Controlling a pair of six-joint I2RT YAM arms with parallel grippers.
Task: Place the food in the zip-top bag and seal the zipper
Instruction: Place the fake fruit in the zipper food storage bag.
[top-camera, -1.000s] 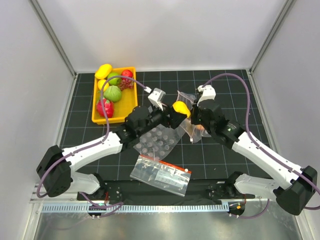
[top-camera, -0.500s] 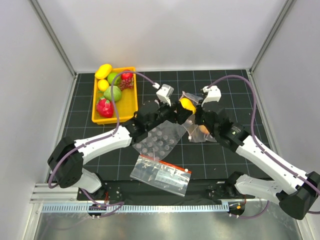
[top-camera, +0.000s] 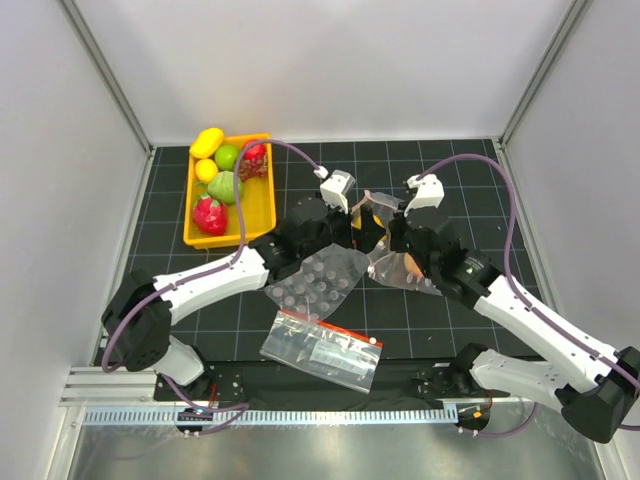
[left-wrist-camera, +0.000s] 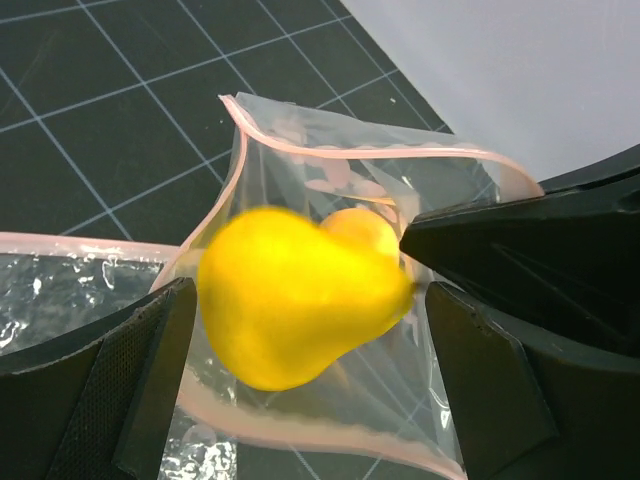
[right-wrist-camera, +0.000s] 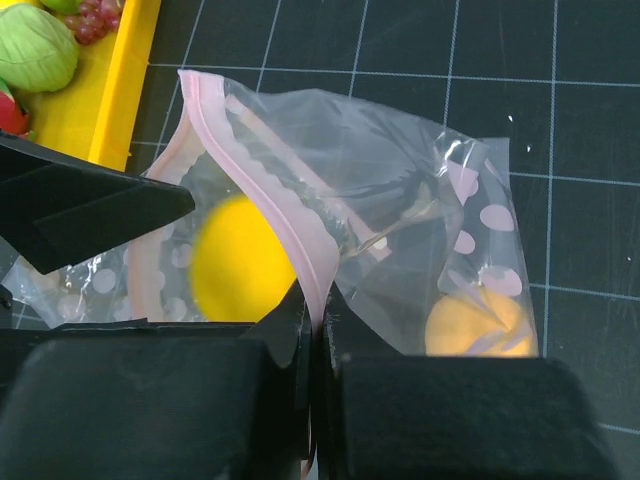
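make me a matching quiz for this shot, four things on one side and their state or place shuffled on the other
Things:
1. left gripper
2. right gripper
3. yellow fruit
4. printed bag with the red band

States or places:
a. pinched shut on the pink zipper edge of the zip-top bag
b. lying flat on the table near the arm bases
c. at the open mouth of the zip-top bag
d. open, fingers spread on either side of the fruit

Pairs: 1-d, 2-a, 3-c, 4-b
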